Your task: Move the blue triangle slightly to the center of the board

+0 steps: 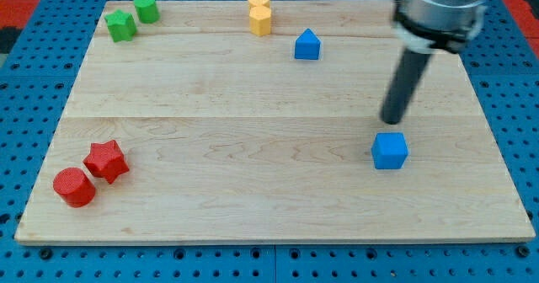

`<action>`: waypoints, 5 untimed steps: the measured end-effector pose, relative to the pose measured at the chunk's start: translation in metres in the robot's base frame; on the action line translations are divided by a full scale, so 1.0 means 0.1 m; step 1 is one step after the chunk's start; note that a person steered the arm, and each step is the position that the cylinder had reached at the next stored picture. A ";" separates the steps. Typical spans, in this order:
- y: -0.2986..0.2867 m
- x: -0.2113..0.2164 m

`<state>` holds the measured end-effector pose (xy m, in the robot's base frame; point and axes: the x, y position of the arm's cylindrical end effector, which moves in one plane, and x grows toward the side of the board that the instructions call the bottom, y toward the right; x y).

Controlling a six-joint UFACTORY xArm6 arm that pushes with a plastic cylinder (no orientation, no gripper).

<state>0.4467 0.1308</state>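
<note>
The blue triangle-like block (307, 45) sits near the view's top, right of the middle of the wooden board (253, 131). My tip (392, 120) is at the end of the dark rod, well to the lower right of that block. It stands just above a blue cube (389, 151) in the view, close to it; I cannot tell if they touch.
A yellow hexagon (260, 21) with a yellow heart (258, 1) behind it stands at the top middle. A green star (121, 25) and a green cylinder (146, 8) sit at the top left. A red star (106, 159) and a red cylinder (74, 187) sit at the bottom left.
</note>
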 end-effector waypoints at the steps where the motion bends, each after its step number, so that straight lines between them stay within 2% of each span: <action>1: 0.15 0.47; 2: 0.22 0.38; 3: 0.41 -0.57; 4: 0.29 -1.56; 5: 0.01 -1.75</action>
<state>0.2718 0.1318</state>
